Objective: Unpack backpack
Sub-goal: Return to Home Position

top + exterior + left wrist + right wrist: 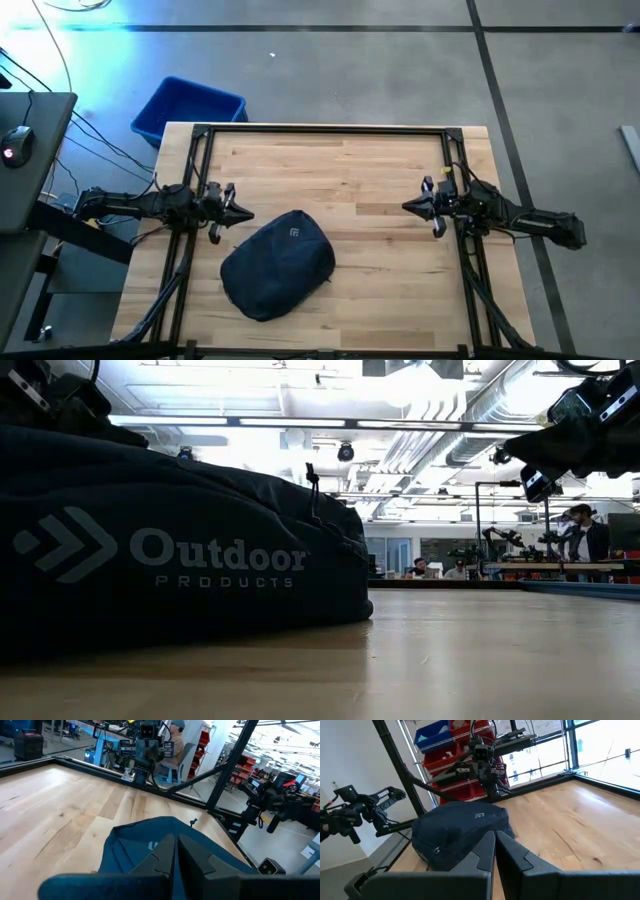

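Note:
The dark navy backpack (pixel 277 263) lies flat on the wooden table, near the near edge and left of centre, its small pale logo facing up. It fills the left of the low view (pixel 170 540) and shows in both wrist views (pixel 145 845) (pixel 460 832). My left gripper (pixel 245 213) hovers shut just left of the backpack's far end, touching nothing. My right gripper (pixel 408 206) hovers shut over the table's right part, well apart from the backpack.
A blue plastic bin (pixel 188 108) stands on the floor beyond the table's far left corner. A black frame (pixel 320 129) runs along the table's far edge and sides. Bare wood (pixel 370 240) lies between the backpack and my right gripper. People sit in the room behind.

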### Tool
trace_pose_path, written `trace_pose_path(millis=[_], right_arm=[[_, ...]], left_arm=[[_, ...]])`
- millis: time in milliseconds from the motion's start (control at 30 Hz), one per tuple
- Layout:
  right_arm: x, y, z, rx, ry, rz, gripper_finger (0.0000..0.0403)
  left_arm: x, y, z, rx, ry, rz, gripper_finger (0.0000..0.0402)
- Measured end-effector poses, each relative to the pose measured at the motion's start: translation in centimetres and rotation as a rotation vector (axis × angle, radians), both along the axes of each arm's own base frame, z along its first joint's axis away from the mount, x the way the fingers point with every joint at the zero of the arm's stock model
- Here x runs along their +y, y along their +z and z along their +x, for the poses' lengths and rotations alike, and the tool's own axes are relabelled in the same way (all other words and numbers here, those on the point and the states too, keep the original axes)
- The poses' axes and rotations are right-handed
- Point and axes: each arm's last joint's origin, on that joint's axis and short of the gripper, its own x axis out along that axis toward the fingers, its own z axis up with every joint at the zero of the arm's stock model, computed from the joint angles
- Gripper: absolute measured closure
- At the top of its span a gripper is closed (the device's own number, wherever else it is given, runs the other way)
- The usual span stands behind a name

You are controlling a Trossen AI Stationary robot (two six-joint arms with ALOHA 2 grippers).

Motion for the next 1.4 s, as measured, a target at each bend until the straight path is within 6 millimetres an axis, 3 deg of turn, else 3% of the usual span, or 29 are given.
trace_pose_path(millis=[333,433,733,1400], right_arm=[[-0.08,0.05,-0.05,-0.006,-0.013,-0.002,0.0403],[-0.08,0.05,-0.05,-0.006,-0.014,-0.003,0.0403],[-0.33,-0.12,-0.02,0.012,-0.096,-0.174,0.0403],[-0.48,-0.24,-0.02,0.028,-0.15,-0.154,0.0403]], left_arm=[[0.0,0.0,0.0,0.0,0.001,0.002,0.0399],[0.05,-0.01,0.0,-0.004,0.013,0.087,0.0399],[0.09,0.0,0.01,-0.013,0.021,0.219,0.0399],[0.09,-0.01,0.01,-0.011,0.022,0.194,0.0399]])
